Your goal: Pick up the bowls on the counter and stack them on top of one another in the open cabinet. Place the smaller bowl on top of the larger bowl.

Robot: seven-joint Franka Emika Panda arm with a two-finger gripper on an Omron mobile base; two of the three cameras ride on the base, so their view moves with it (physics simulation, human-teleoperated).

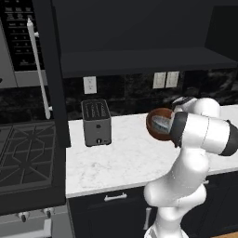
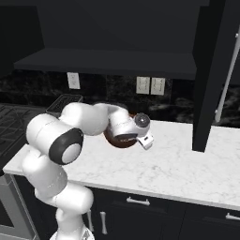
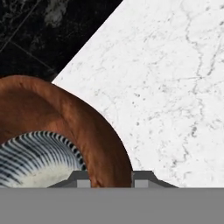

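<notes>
The larger bowl (image 1: 159,124) (image 2: 118,139) (image 3: 52,113) is reddish-brown inside and out. It is at the back of the white marble counter (image 1: 121,158) (image 2: 178,168) (image 3: 175,87) and looks tipped toward the left base camera. In the hand view my gripper (image 3: 111,178) is shut on the bowl's rim, with one fingertip inside the bowl and one outside. My bent arm hides part of the bowl in both base views. Above is the open cabinet, with its dark flat shelf (image 1: 139,62) (image 2: 112,63). The smaller bowl, pale with dark stripes, lies inside the larger one.
A dark toaster (image 1: 96,123) (image 2: 63,104) stands on the counter left of the bowl. The black stove grate (image 1: 25,158) lies further left. A dark upright panel (image 1: 53,69) (image 2: 211,75) hangs above the counter on each side. White outlets (image 1: 166,79) (image 2: 150,85) dot the black backsplash.
</notes>
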